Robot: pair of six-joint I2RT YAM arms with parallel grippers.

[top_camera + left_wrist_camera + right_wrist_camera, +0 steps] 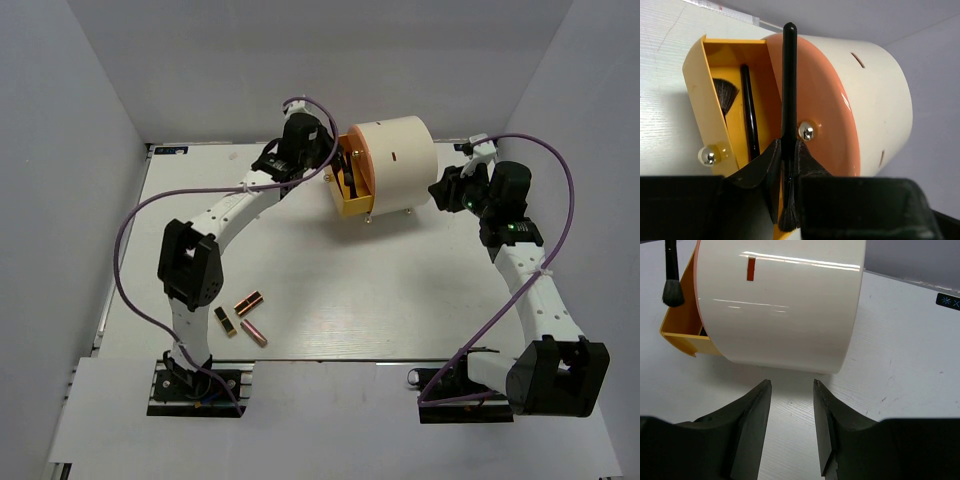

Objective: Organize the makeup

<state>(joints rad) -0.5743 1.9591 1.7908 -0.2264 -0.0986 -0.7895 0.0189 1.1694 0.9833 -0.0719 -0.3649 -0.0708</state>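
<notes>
My left gripper (788, 150) is shut on a thin black makeup brush (788, 80), held by its bristle end over the open yellow drawer (705, 100) of the cream cylinder (880, 90). Two more brushes lie in the drawer: one with a wide dark head (725, 96) and a thin black one (750, 120). In the top view the left gripper (328, 152) is at the drawer (352, 185). Three lipstick tubes (249, 301), (226, 321), (252, 332) lie near the left arm's base. My right gripper (790, 385) is open and empty, just right of the cylinder (780, 300).
The cylinder (395, 162) lies on its side at the back middle of the white table (380, 290). The held brush's head (671, 290) and the drawer's corner (682, 327) show in the right wrist view. Grey walls close in the back and sides.
</notes>
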